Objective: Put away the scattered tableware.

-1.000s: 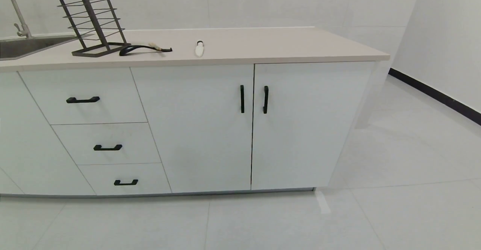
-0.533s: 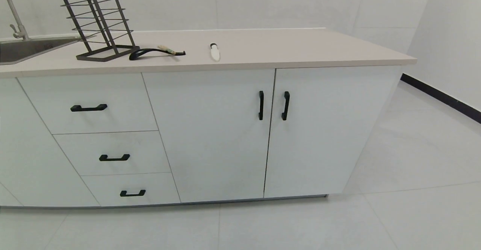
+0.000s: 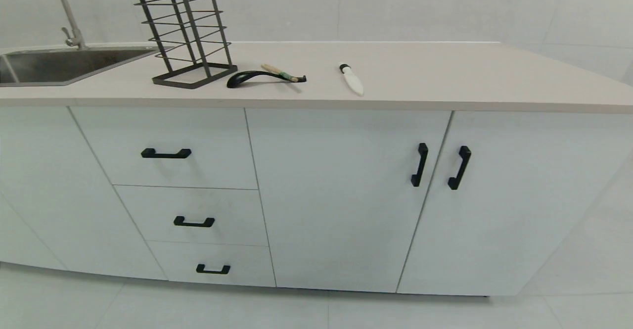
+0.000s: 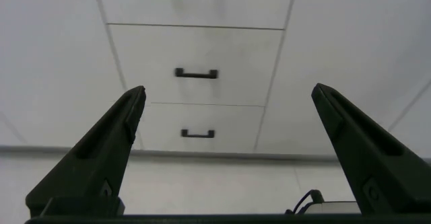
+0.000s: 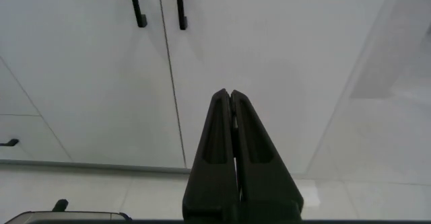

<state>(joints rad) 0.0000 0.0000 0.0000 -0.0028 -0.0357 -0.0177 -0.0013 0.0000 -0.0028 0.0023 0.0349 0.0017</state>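
Pretty clearly a kitchen: steel sink (image 3: pixel 74 64) with a faucet (image 3: pixel 59 2) at the upper left, a long beige counter (image 3: pixel 445 71) across the frame, and white drawers (image 3: pixel 193 205) and cabinet doors (image 3: pixel 346 195) underneath. A wire rack (image 3: pixel 194 27), spoon (image 3: pixel 247 77) and knife (image 3: pixel 352 79) sit on top. Tiled wall and floor too.

On the counter (image 3: pixel 470 67) before me, a tall wire rack (image 3: pixel 185 27) stands at the left, walling off the approach from the sink (image 3: pixel 74 62) side. A black spoon (image 3: pixel 257 76) lies just beside the rack's base, with a wooden-handled utensil (image 3: pixel 277 71) tight against its stem, so that spot is cramped. To the right, a white knife (image 3: pixel 352 79) lies apart with passage on both sides. Beyond it runs a broad open stretch of counter. Below, the shut drawers and doors present flat fronts, from which only the black handles (image 3: pixel 420 164) jut out.
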